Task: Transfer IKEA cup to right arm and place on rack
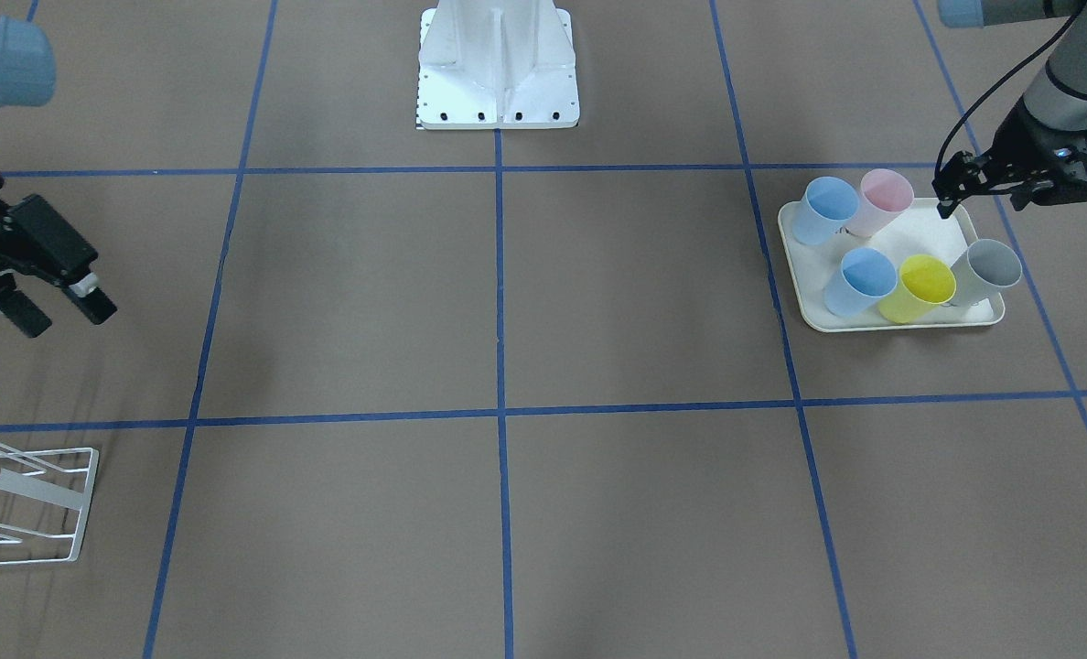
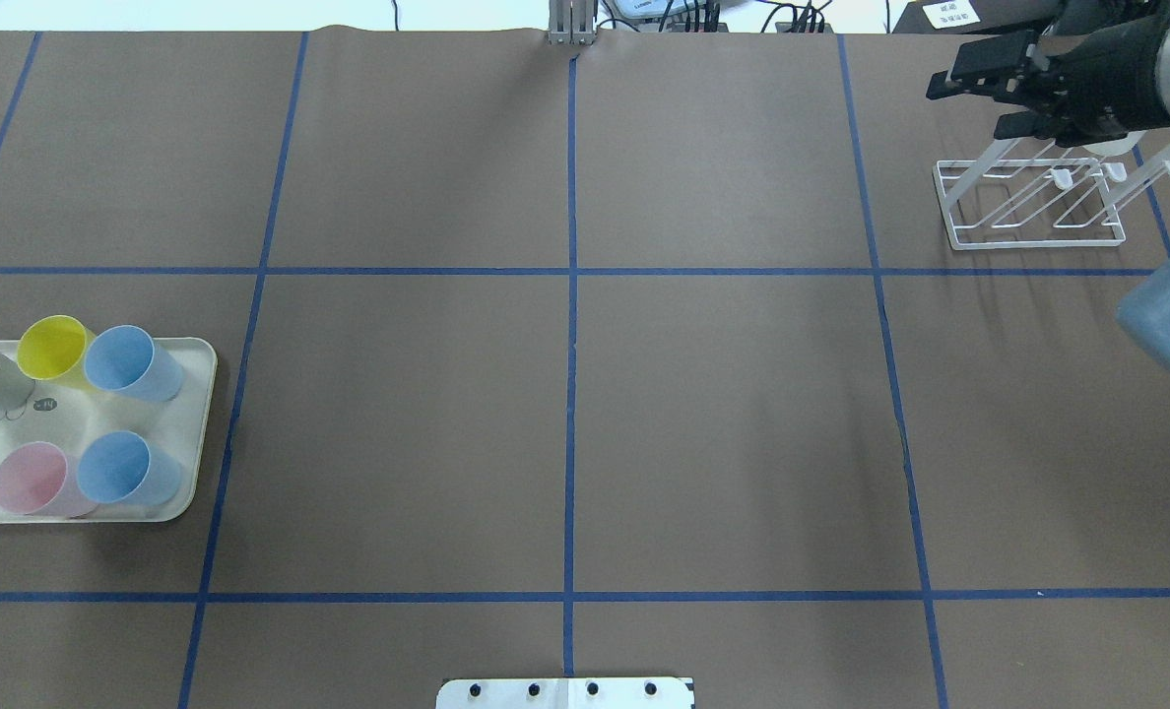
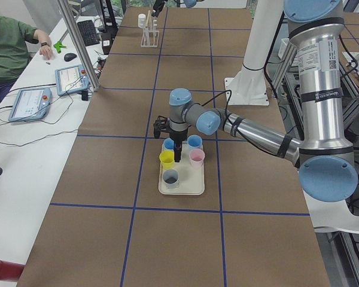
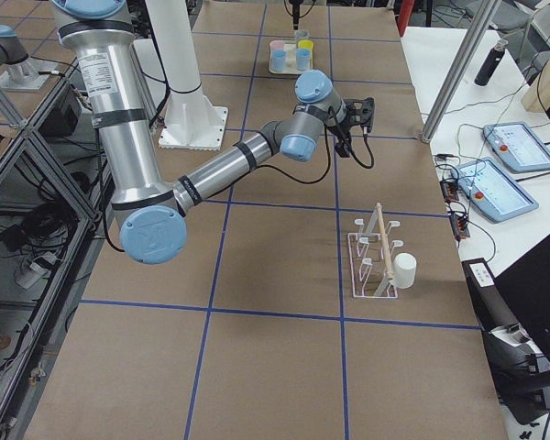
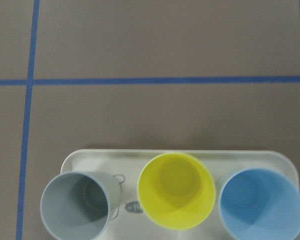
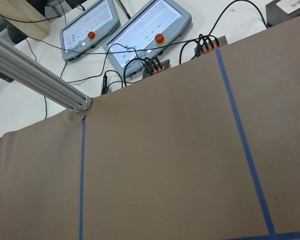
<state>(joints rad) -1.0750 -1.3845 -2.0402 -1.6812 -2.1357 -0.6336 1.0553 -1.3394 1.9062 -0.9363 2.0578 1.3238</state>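
Several plastic cups stand on a cream tray (image 1: 928, 233): two blue (image 1: 827, 209) (image 1: 862, 279), one pink (image 1: 882, 201), one yellow (image 1: 920, 286) and one grey (image 1: 987, 270). My left gripper (image 1: 946, 203), with long thin fingers, hangs point-down above the tray's middle (image 3: 177, 156); its fingers are open and hold nothing. Its wrist view shows the grey (image 5: 76, 209), yellow (image 5: 176, 190) and blue (image 5: 262, 202) cups from above. My right gripper (image 1: 59, 313) is open and empty, raised in the air apart from the white wire rack (image 1: 31, 494), which also shows in the overhead view (image 2: 1033, 207).
A white cup hangs on the rack (image 4: 376, 266). The robot's white base plate (image 1: 498, 101) is at the table's middle edge. Blue tape lines grid the brown table. An operator (image 3: 9, 48) and tablets sit beyond the far edge.
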